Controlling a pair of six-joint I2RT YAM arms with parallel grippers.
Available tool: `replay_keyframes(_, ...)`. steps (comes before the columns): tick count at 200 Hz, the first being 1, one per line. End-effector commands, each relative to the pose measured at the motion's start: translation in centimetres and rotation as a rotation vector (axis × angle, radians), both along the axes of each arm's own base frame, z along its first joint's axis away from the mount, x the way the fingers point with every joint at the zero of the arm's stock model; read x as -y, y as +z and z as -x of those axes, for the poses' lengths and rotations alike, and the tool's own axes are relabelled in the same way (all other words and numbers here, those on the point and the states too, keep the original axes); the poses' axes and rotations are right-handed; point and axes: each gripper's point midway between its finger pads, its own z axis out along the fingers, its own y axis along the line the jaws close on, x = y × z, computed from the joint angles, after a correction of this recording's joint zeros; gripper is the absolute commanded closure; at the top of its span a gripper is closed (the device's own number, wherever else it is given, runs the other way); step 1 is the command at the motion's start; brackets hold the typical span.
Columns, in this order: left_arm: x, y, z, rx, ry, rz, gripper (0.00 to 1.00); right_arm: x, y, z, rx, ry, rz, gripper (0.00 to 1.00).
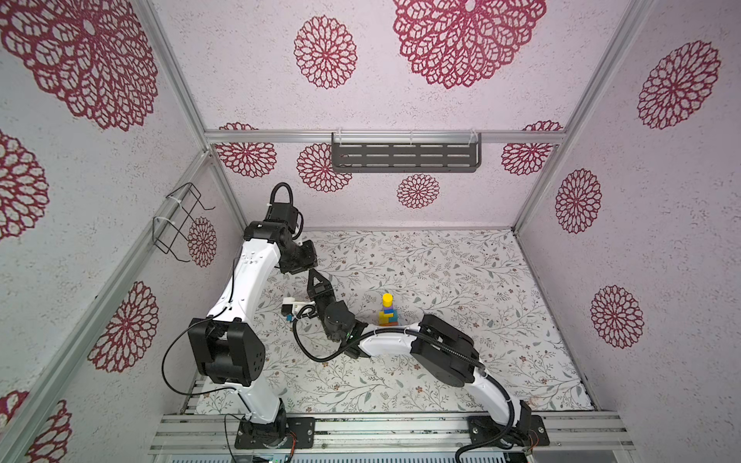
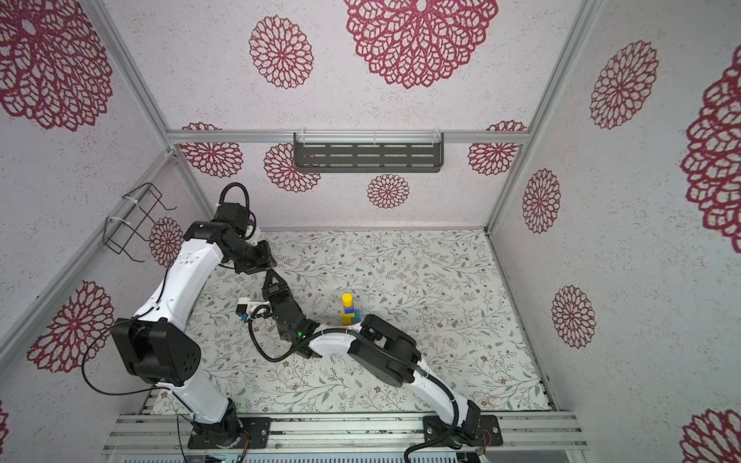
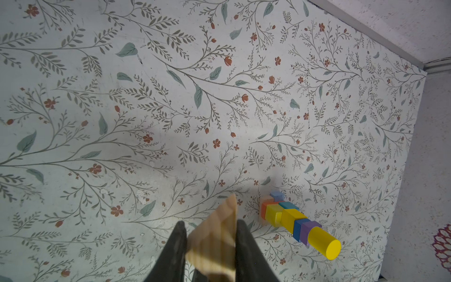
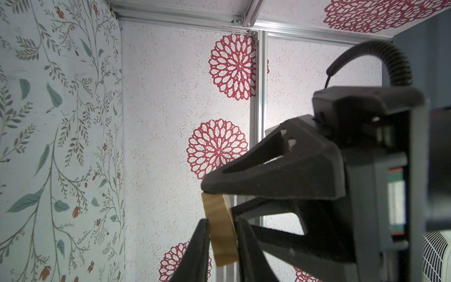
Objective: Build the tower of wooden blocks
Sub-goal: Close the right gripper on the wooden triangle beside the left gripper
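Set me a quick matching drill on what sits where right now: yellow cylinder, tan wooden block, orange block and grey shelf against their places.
Things
1. yellow cylinder
2. tan wooden block
3. orange block
4. grey shelf

Places
A. on the back wall
B. at the foot of the tower
C. between the fingers of the left tool
D. on top of the tower

Pairs: 1-D, 2-C, 3-B, 4-A
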Motion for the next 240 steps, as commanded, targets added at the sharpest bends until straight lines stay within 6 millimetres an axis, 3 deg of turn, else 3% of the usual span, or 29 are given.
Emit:
replay_keyframes(1,1.0,0.6,1.4,-0.008,-0.033,0.013,0.74,0.7,4.0,-0.4,0.069,-0.025,-0.104,0.8)
replay_keyframes(75,0.7,-0.1,1.5,-0.019,-0.034,-0.004,0.74,0.8,4.0,-0.1,0.093,-0.025,-0.106,0.87)
replay_keyframes(101,0.7,-0.3,1.1,-0.025,-0.036,-0.001,0.74,0.8,4.3,0.6,0.11,-0.011,-0.101,0.75)
replay_keyframes(143,0.6,0.1,0.7,-0.015,-0.037,0.001,0.74,1.0,4.6,1.3,0.129,-0.004,-0.101,0.7)
replay_keyframes(183,1.0,0.3,0.8,-0.019,-0.038,0.022,0.74,0.9,5.2,1.4,0.138,0.003,-0.113,0.6)
replay_keyframes(211,1.6,0.3,1.1,-0.027,-0.053,0.051,0.74,0.6,4.8,1.3,0.135,0.008,-0.1,0.6)
replay_keyframes(240,1.6,0.2,1.5,-0.034,-0.062,0.046,0.75,0.7,4.9,0.9,0.133,-0.003,-0.105,0.69)
